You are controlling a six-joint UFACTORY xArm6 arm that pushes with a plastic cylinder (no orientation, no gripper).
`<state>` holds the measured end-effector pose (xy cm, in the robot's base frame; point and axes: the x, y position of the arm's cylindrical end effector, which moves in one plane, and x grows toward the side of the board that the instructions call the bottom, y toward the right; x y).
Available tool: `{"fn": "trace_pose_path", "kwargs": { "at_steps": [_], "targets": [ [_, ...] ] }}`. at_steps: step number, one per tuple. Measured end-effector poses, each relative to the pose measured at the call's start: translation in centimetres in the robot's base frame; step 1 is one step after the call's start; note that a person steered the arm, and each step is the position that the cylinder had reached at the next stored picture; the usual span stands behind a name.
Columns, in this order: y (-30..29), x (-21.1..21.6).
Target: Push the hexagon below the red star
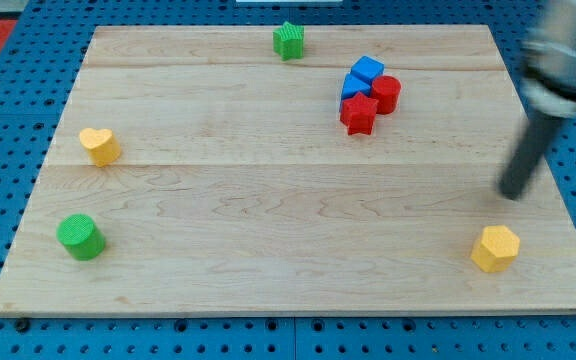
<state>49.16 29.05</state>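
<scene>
A yellow hexagon (495,248) lies near the board's bottom right corner. A red star (359,114) sits in the upper right part of the board, touching a red cylinder (385,93) and two blue blocks (363,76) in one cluster. My tip (513,195) is at the right edge of the board, a short way above the yellow hexagon and apart from it. The rod above it is blurred.
A green star (289,40) sits at the top edge near the middle. A yellow heart (99,146) lies at the left. A green cylinder (80,237) lies at the bottom left. The wooden board (268,200) rests on a blue pegboard.
</scene>
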Motion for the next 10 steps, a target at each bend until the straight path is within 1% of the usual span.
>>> {"fn": "trace_pose_path", "kwargs": {
  "at_steps": [1, 2, 3, 4, 5, 6, 7, 8, 9, 10],
  "targets": [
    [1.6, 5.1],
    [-10.2, 9.1],
    [-22.7, 7.0],
    [-23.7, 3.6],
    [-27.1, 4.8],
    [-29.0, 5.4],
    [-23.8, 6.5],
    [-15.0, 5.8],
    [-12.2, 3.9],
    [-12.6, 1.1]
  ]
}}
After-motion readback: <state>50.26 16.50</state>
